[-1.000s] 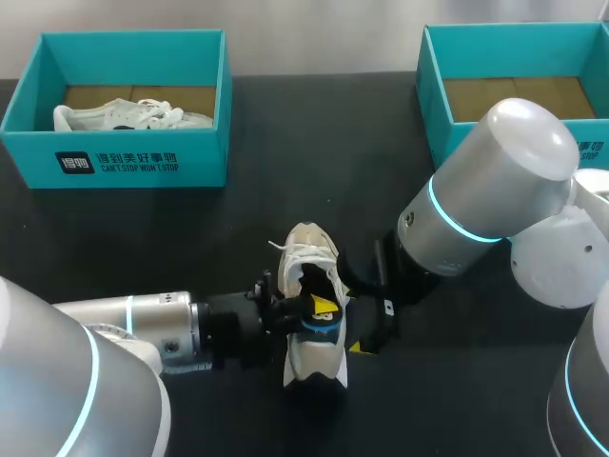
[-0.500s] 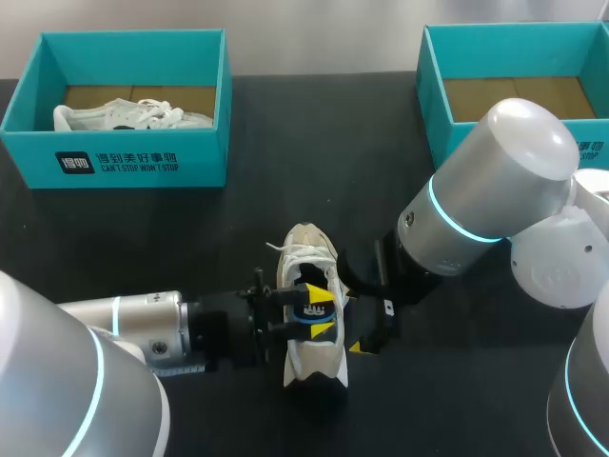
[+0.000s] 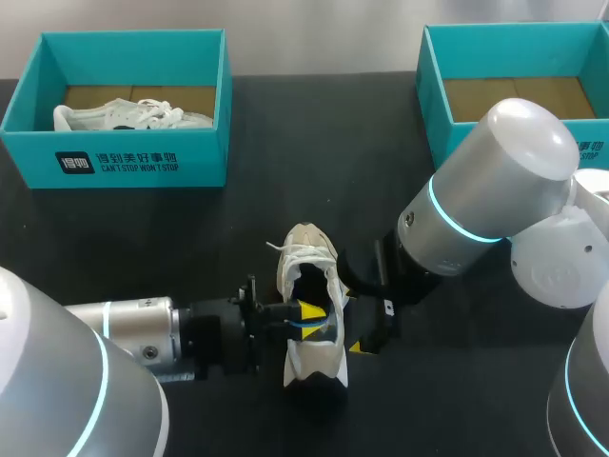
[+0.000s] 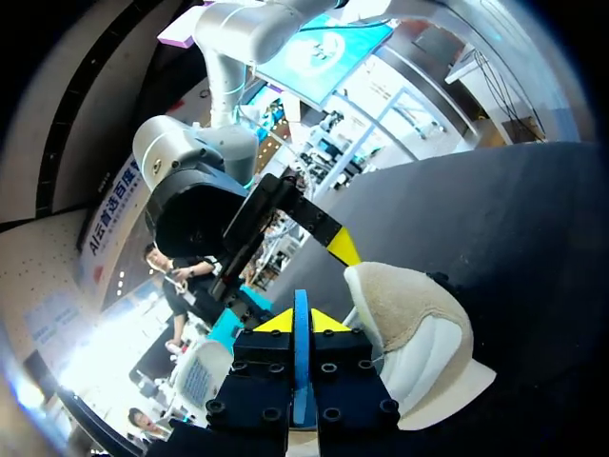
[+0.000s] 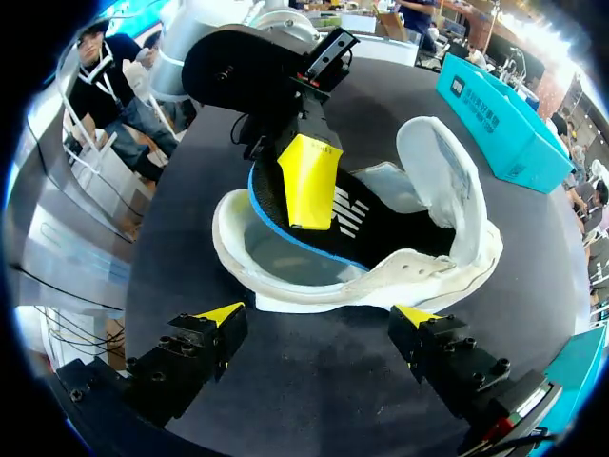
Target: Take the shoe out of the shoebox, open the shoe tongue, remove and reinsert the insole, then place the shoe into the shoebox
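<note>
A white shoe (image 3: 312, 360) lies on the black table, its opening facing up. My left gripper (image 3: 306, 311) reaches into the opening from the left. Its yellow tips are shut on the blue edge of the black insole (image 5: 343, 221), which stands partly out of the shoe (image 5: 409, 271). The left wrist view shows that blue edge (image 4: 300, 354) pinched between the closed fingers of the gripper (image 4: 300, 322), with the shoe (image 4: 423, 338) beside them. My right gripper (image 3: 354, 309) is open close to the shoe's right side. Nothing sits between its fingers, and in its own view the gripper (image 5: 319, 319) faces the shoe's side.
A teal shoebox (image 3: 114, 162) at the back left holds a second white shoe (image 3: 133, 116). Another teal shoebox (image 3: 436, 95) at the back right shows only its brown bottom. Bare black table lies between the boxes and the shoe.
My left gripper opened inside the shoe, then closed again on the insole edge. The left arm drew back slightly to the left. The right arm kept still.
</note>
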### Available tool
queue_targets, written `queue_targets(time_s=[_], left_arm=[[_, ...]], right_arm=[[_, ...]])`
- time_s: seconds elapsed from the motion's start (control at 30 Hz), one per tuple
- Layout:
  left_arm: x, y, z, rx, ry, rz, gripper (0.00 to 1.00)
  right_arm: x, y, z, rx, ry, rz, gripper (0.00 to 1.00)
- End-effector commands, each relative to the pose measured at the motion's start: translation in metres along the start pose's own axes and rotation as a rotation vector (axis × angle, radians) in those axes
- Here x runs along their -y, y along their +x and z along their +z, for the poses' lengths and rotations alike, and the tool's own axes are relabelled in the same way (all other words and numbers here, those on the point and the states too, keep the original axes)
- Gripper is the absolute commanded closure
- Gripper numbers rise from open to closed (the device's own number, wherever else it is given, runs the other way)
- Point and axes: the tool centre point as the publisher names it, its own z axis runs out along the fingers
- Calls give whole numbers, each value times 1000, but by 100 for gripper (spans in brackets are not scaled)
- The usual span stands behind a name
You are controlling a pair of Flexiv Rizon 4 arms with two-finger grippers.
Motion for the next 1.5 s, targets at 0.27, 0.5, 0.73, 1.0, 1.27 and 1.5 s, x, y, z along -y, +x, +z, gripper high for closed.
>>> queue_targets(time_s=[0.27,0.5,0.73,1.0,1.27,1.5], left_arm=[[-40,13,27,-13,-64,31,100],[-20,2,20,-22,-52,21,100],[-10,-10,9,-25,-100,-4,80],[0,-18,1,-32,-90,-85,58],[12,-22,-5,-83,-78,-175,59],[17,-25,-15,-138,-96,-170,59]], right_arm=[[0,1,1,2,-1,0,0],[0,1,1,2,-1,0,0],[0,1,1,2,-1,0,0],[0,1,1,2,-1,0,0],[0,1,1,2,-1,0,0],[0,1,1,2,-1,0,0]])
